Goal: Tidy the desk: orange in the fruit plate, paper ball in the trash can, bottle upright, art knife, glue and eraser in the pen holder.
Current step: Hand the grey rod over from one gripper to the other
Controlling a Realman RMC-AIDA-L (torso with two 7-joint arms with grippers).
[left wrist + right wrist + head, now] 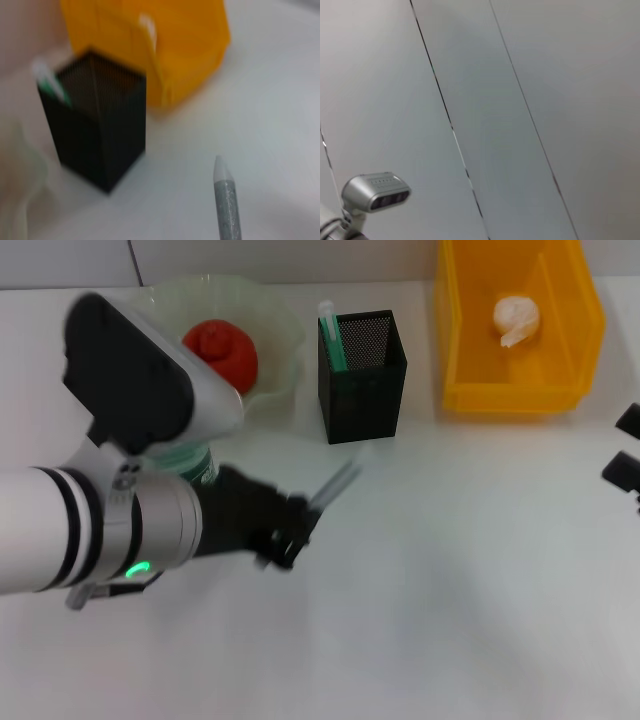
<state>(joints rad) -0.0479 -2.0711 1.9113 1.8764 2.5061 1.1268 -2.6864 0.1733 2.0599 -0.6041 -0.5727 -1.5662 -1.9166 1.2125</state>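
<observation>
One grey pen-like stick [335, 486] is clamped in my left gripper [290, 530], its long axis aimed at the holder [362, 375] just beyond, toward the desk's far edge.

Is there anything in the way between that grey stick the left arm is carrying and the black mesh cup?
Nothing visible blocks it. The left hand holds the grey stick above bare table, just in front of the pen holder. A green-and-white item already stands in one corner of the holder, but the rest of the opening looks free.

One orange [222, 348], one fruit plate [283, 330], one pen holder [364, 380], one trash can [470, 340], one paper ball [516, 318].
</observation>
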